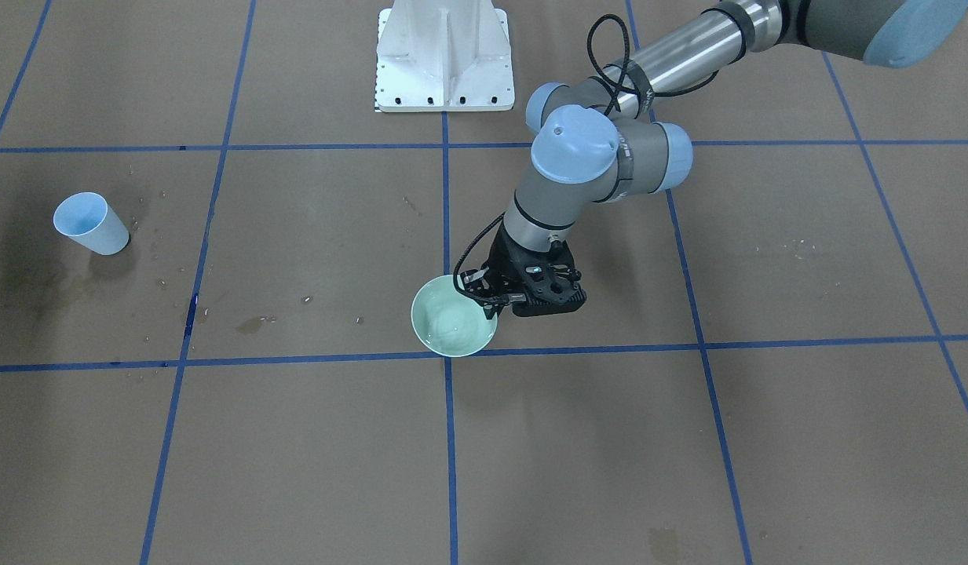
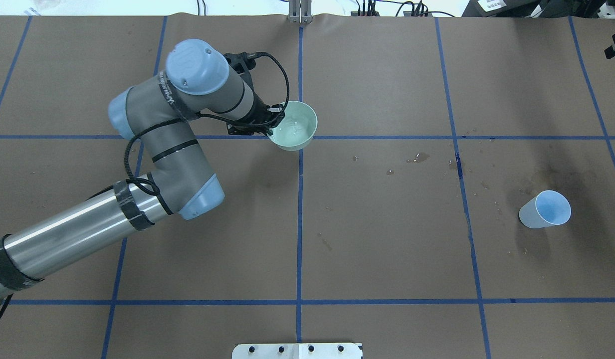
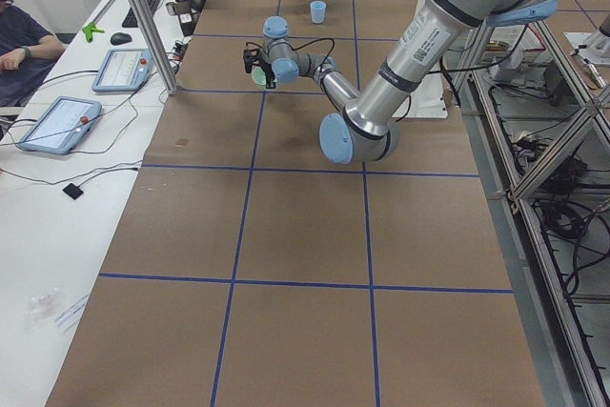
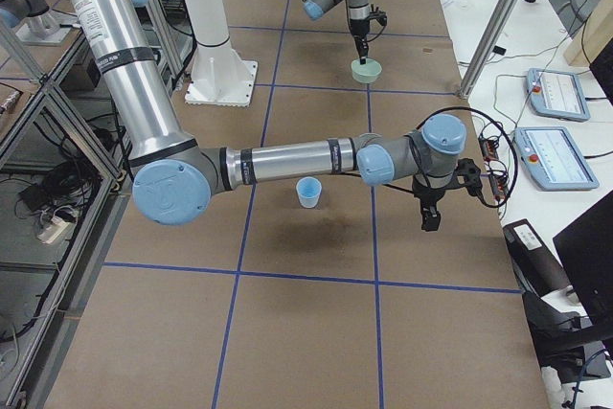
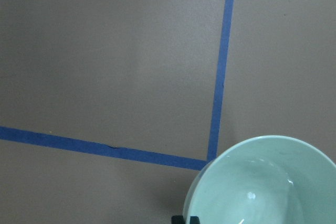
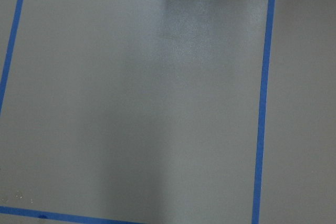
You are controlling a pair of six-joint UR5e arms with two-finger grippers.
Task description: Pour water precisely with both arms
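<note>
My left gripper (image 1: pixel 493 297) is shut on the near rim of a mint-green bowl (image 1: pixel 451 323), over a blue tape crossing at the table's middle. The bowl (image 2: pixel 297 127) appears slightly off the paper. Water (image 5: pixel 251 196) lies in it as a faint sheen with small glints. A light blue cup (image 2: pixel 545 209) stands upright far to the robot's right, apart from both grippers; it also shows in the front view (image 1: pixel 91 224). My right gripper (image 4: pixel 428 219) hangs high over bare paper beyond the cup (image 4: pixel 308 193). I cannot tell whether it is open or shut.
Wet spots (image 2: pixel 419 157) and a dark damp patch (image 2: pixel 551 179) mark the paper between the bowl and the cup. The white pedestal (image 1: pixel 444 63) stands at the robot's side. A metal post (image 3: pixel 143 16), tablets and a seated operator are at the far edge.
</note>
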